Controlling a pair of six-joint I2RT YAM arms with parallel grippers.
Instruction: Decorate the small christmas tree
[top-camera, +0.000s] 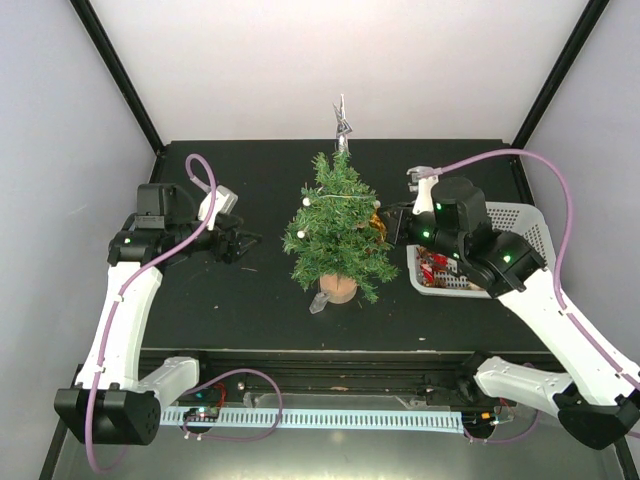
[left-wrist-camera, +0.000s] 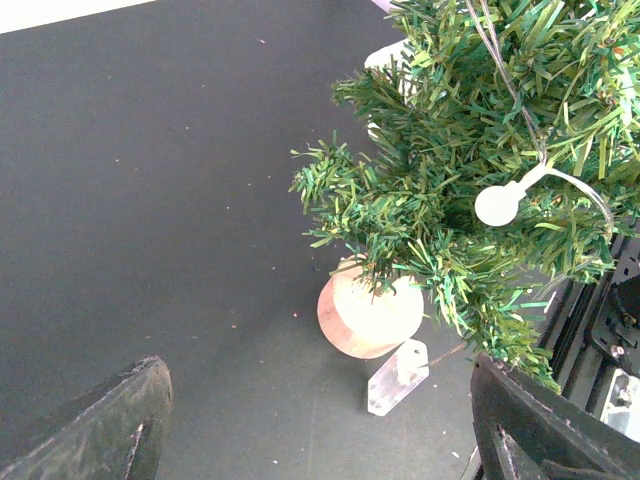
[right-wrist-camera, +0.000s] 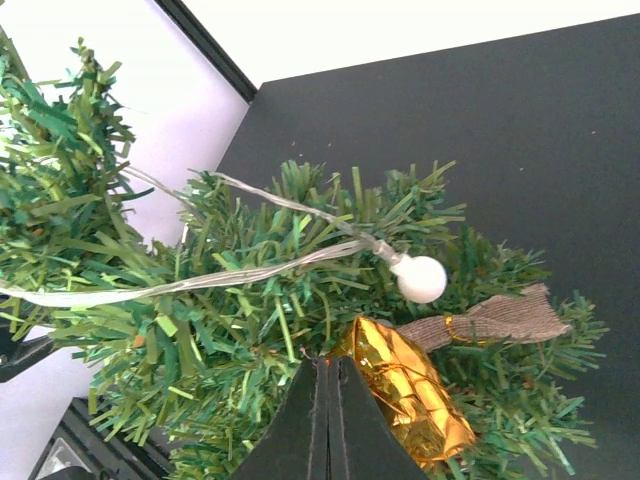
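The small christmas tree (top-camera: 335, 225) is seen upright on its wooden base in the middle of the desk (top-camera: 260, 300). The left gripper (top-camera: 238, 243) is held wide open and empty, left of it. The right gripper (right-wrist-camera: 328, 375) is shut tight at the right-hand branches, beside a gold ornament (right-wrist-camera: 410, 390).

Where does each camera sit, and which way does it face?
Top: above and behind, looking down on the table and tree; both arms show.
Left wrist: beside the tree, facing its base; open left gripper frames the bottom.
Right wrist: against the branches, facing a gold ornament; shut right gripper bottom centre.
All share the tree.
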